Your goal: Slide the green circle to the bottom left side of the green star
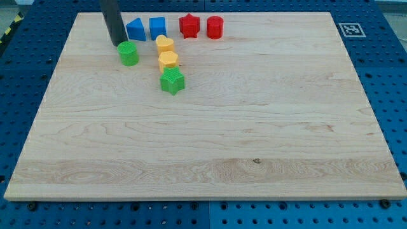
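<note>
A pale wooden board [210, 140] with fine lengthwise grain and a small dark knot near the view's bottom is being shown lying on a blue perforated table [388, 70]. A black-and-white square marker [350, 29] is being carried at the board's top right corner.

All the blocks are being seen as small ribbed plastic pieces, gathered near the view's top left. The green circle [128, 53], a short ridged cylinder, is being seen just below and slightly right of my tip [117, 44], the lower end of a straight dark rod; the two are being seen very close, and whether they are touching cannot be told. No claw is being carried by the arm, so no open or clenched state can be told.

The green star [172, 81] is being seen down and to the right of the green circle, apart from it. Directly above the star, a yellow hexagonal block [168, 61] and a yellow heart [165, 44] are being stacked in a near-touching column. Along the top edge, a blue triangular block [135, 29], a blue cube [158, 27], a red star [189, 25] and a red rounded block [215, 27] are being lined up in a row.

Bare wood is being seen left of and below the green star, and across the view's lower and right portions.
</note>
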